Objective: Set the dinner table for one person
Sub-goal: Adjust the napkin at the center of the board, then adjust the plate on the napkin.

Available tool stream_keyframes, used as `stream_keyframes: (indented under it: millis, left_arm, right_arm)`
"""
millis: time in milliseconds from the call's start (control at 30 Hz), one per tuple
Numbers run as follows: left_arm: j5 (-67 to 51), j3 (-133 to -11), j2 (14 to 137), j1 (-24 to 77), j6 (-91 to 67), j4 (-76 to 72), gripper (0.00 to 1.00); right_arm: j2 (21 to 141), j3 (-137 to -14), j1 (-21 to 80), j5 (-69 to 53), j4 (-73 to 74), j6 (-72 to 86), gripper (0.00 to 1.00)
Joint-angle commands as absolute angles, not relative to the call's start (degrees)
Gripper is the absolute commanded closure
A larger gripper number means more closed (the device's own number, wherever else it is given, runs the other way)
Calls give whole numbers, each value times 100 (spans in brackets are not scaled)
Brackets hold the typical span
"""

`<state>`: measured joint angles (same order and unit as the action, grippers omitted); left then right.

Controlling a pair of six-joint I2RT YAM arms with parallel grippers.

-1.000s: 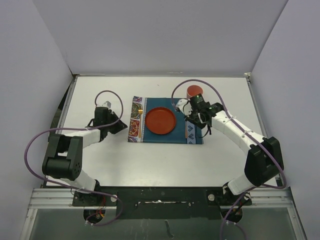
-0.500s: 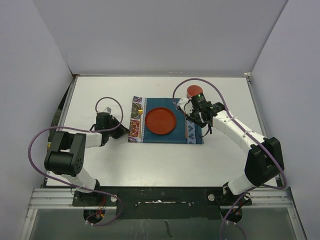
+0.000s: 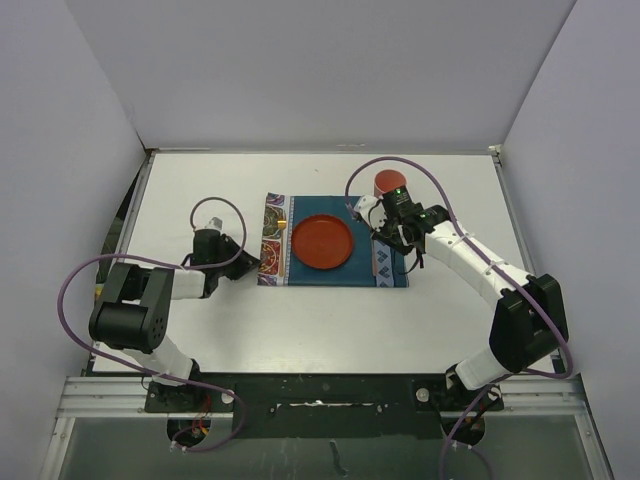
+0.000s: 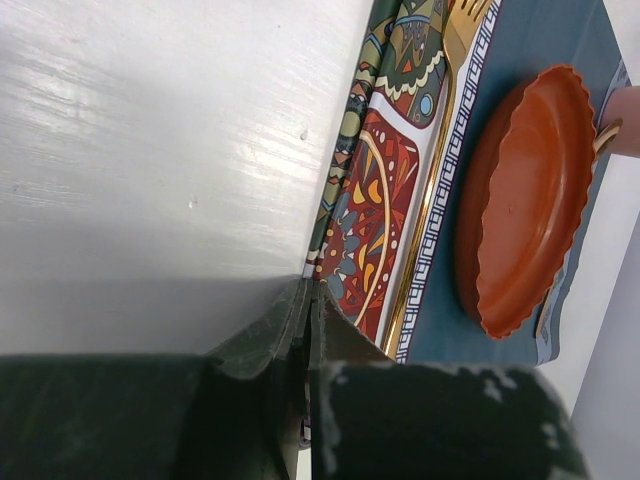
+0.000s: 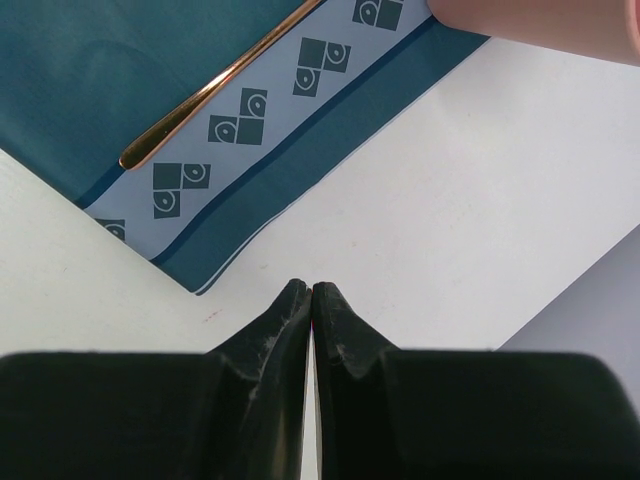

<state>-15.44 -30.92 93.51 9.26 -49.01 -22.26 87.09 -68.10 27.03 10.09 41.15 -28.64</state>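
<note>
The left arm [image 3: 180, 284] bends sharply at the elbow and reaches to the right, with the left pincer [image 4: 308, 292] pressed fully shut. The right arm [image 3: 470, 262] stretches forward and to the left with its wrist tipped downward. The fingers of the right pincer [image 5: 312, 292] meet with nothing between them.

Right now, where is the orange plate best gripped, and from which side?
Probably the raised fluted rim of the orange plate, at its near edge, from above, jaws straddling the wall. It lies flat on the placemat, so only the rim offers a hold; a gold fork on its left and a gold utensil on its right crowd those sides.
</note>
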Motion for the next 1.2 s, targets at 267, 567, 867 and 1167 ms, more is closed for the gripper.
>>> stream_keyframes:
  millis: [267,567,867,1167]
  left_arm:
    - [-1629,-3047,9191,1071,-4907,-2110,100]
    - [-1417,-3355,8795,943,-4445,-1360,49]
    - [-1184,-3535,7597,881,-4169,-240,2]
    - [-792,-4118,5571,764,-3627,1586,2]
  right_arm:
    - [8575,-6842,2734,975,3851,-2764,93]
    - [9361,-7705,3236,754,3620,-2467,69]
    - [10978,-9306,3178,27,3624,-2442,60]
    - [12283,-10694,2890,-745,3998,-2383,55]
